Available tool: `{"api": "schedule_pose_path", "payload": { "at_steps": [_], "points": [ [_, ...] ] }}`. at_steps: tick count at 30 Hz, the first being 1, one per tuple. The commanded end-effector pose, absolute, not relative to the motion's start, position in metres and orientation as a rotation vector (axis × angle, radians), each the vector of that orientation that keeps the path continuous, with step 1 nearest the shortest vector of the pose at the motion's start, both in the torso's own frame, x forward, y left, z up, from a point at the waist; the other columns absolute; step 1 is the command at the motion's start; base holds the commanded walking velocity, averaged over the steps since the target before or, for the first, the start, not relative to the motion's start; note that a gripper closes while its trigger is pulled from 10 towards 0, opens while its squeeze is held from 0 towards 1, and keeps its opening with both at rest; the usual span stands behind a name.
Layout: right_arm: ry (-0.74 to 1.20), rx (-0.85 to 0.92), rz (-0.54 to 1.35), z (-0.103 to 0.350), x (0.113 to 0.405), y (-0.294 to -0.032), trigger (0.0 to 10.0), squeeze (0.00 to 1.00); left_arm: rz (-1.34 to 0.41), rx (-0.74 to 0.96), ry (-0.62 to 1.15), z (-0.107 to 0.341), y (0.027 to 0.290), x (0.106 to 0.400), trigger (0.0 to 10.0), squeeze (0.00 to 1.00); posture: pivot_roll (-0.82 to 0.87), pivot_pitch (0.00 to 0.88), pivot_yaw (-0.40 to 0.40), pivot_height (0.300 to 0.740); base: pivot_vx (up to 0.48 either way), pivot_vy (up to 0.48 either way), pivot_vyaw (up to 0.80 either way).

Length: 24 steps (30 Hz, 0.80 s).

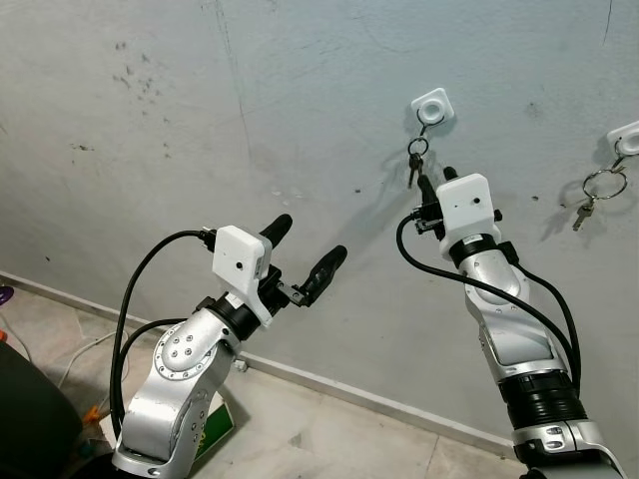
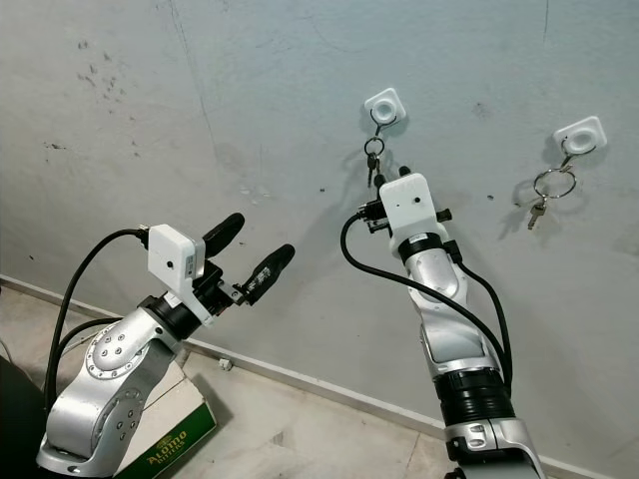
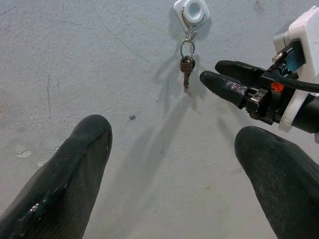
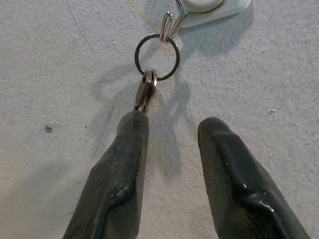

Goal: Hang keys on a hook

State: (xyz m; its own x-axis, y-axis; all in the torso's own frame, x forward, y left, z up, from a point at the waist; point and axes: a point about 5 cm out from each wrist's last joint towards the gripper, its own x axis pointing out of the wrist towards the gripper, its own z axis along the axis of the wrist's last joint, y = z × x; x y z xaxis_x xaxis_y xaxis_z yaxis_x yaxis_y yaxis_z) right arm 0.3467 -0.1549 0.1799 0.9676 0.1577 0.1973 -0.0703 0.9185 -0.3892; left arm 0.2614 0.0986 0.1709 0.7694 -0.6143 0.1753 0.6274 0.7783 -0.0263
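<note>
Right gripper [image 4: 169, 127] fingers parted just below keys [image 4: 145, 94] on hook [image 4: 199, 10].

Bright even light, sharp frames, soft shadows on wall [image 1: 300, 100], no glare

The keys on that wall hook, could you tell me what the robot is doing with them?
The keys already hang by their ring from the white hook on the grey wall. The right gripper sits just below them, fingers open, one finger right at the key's tip. The left gripper is raised and open, away from the hook. Another key set hangs on a second hook.
</note>
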Motion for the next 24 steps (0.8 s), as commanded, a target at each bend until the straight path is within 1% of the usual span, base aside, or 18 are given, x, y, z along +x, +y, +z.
{"api": "schedule_pose_path", "payload": {
  "at_steps": [1,17,24],
  "points": [
    [-0.217,-0.387,0.133,0.1772,0.3467,-0.1525,10.0,1.0,-0.659,-0.075,-0.168,0.172,0.1011,0.2634,10.0,0.0,0.05,0.0,0.049,0.74,0.0,0.0,0.0],
    [-0.213,-0.391,0.137,0.1761,0.3463,-0.1538,10.0,1.0,-0.664,-0.074,-0.176,0.1734,0.1008,0.2634,10.0,0.0,0.05,0.0,0.047,0.74,0.0,0.0,0.0],
    [-0.193,-0.409,0.133,0.1685,0.3422,-0.1595,10.0,1.0,-0.648,-0.065,-0.153,0.1667,0.108,0.2605,10.0,0.0,0.05,0.0,0.048,0.74,0.0,0.0,0.0]
  ]
}}
